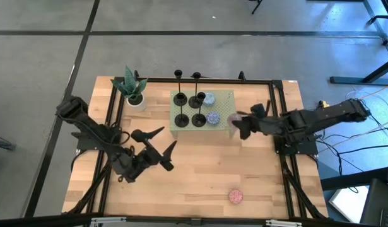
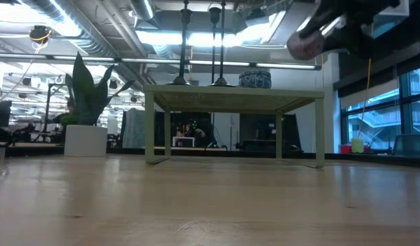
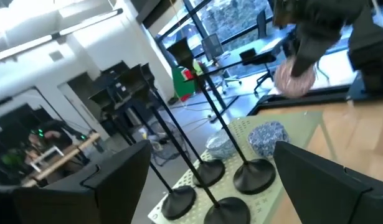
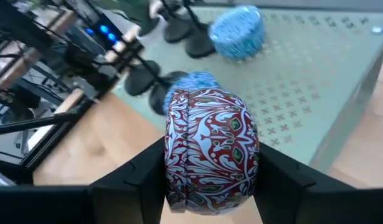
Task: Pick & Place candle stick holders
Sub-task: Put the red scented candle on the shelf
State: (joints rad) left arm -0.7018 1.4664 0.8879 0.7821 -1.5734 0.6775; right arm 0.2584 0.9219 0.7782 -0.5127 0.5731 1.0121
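While the right claw (image 4: 211, 186) pinches a round puck (image 4: 211, 150) with a red and blue ornate pattern, it hangs just off the right edge of the pale green perforated stand (image 1: 226, 98), above the counter (image 1: 200, 164). On that stand's left half the four candle stick holders (image 1: 189, 108) stand upright in a tight cluster, with two blue speckled pucks (image 1: 211, 108) just beside them. Another pink puck (image 1: 236, 196) lies near the counter's front edge. The left claw (image 1: 163, 146), spread wide and empty, waits over the counter in front of the stand.

Each holder looks light, rigid and top-heavy; a grip low on the thin stem, just above the disc base, should keep it from tipping or knocking its neighbours.

Only the right wrist view shows the puck's pattern; the low and left wrist views show it clear of the stand.
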